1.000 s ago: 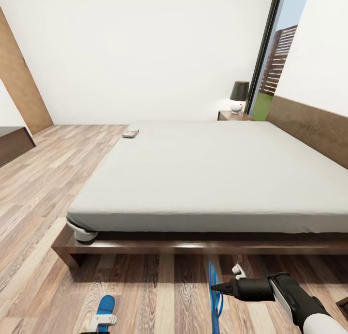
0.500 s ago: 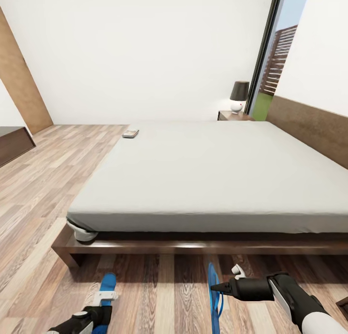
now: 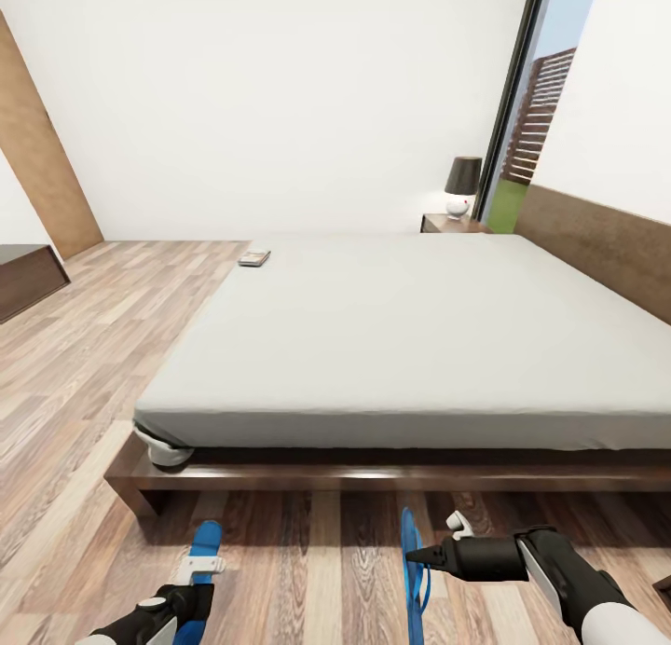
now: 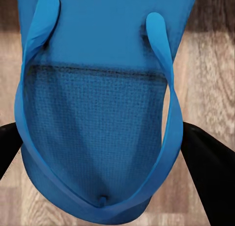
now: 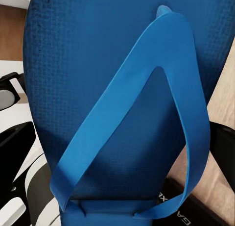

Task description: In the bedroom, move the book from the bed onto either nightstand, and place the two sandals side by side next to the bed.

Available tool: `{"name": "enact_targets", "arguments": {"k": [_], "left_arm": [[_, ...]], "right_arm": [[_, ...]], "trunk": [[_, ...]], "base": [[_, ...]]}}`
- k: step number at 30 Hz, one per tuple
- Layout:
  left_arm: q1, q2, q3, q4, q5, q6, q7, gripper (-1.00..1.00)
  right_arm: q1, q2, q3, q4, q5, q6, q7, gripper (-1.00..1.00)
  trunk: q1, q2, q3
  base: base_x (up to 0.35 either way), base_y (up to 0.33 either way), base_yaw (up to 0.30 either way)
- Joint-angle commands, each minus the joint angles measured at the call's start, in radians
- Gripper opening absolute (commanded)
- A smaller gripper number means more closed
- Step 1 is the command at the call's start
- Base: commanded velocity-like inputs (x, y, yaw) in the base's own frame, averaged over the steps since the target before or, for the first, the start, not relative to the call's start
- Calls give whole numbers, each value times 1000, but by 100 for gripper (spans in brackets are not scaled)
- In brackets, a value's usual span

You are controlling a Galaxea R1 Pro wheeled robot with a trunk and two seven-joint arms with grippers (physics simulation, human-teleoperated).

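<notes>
A: Head view first?
B: Large low bed (image 3: pixel 410 337) with light-grey mattress and dark brown wooden frame across the middle. Small thin book (image 3: pixel 253 258) at eleven o'clock on the mattress, near the far corner. Dark brown wooden nightstand (image 3: pixel 451 224) at one o'clock beyond the bed, carrying a dark-shaded lamp (image 3: pixel 460 186). Bright blue sandal (image 3: pixel 202 559) above the wood-plank floor (image 3: pixel 308 570) at seven o'clock, held by the left end effector (image 3: pixel 186 604). Second blue sandal (image 3: pixel 413 570) edge-on at six o'clock, pinched by the right end effector (image 3: pixel 421 559).

A: Left wrist view?
B: Blue sandal (image 4: pixel 100 108) strap-side up over the floor, dark fingers (image 4: pixel 208 172) wide on either side. Contact: yes.

A: Right wrist view?
B: Blue sandal (image 5: pixel 122 98) close up, clamped between the fingers (image 5: pixel 223 150).
</notes>
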Motion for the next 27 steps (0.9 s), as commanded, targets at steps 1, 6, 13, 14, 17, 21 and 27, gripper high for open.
{"name": "enact_targets", "arguments": {"k": [1, 6, 13, 14, 17, 21, 27], "left_arm": [[-1, 0, -9, 0, 9, -4, -3, -100], [-1, 0, -9, 1, 9, -7, -3, -100], [-1, 0, -9, 1, 7, -13, -3, -100], [-1, 0, -10, 1, 7, -15, -3, -100], [0, 0, -10, 1, 7, -25, -3, -100], [0, 0, -10, 1, 7, -31, -4, -100], [1, 0, -10, 1, 7, -33, -4, -100]], "right_arm": [[0, 0, 2, -1, -4, 8, 1, -100], [0, 0, 2, -1, -4, 8, 1, -100], [0, 0, 2, 0, -4, 8, 1, -100], [0, 0, 1, 0, -4, 8, -1, -100], [0, 0, -1, 7, -4, 8, -14, -100], [0, 0, -2, 16, -5, 8, -25, -100], [0, 0, -3, 19, -9, 7, -22, -100]], "trunk": [[0, 0, -1], [0, 0, -1], [0, 0, -1], [0, 0, -1], [0, 0, -1], [0, 0, -1], [23, -42, -20]], "base": [[0, 60, 0], [0, 28, 0], [0, 102, 0], [0, 45, 0], [0, 26, 0], [0, 8, 0], [0, 2, 0]]}}
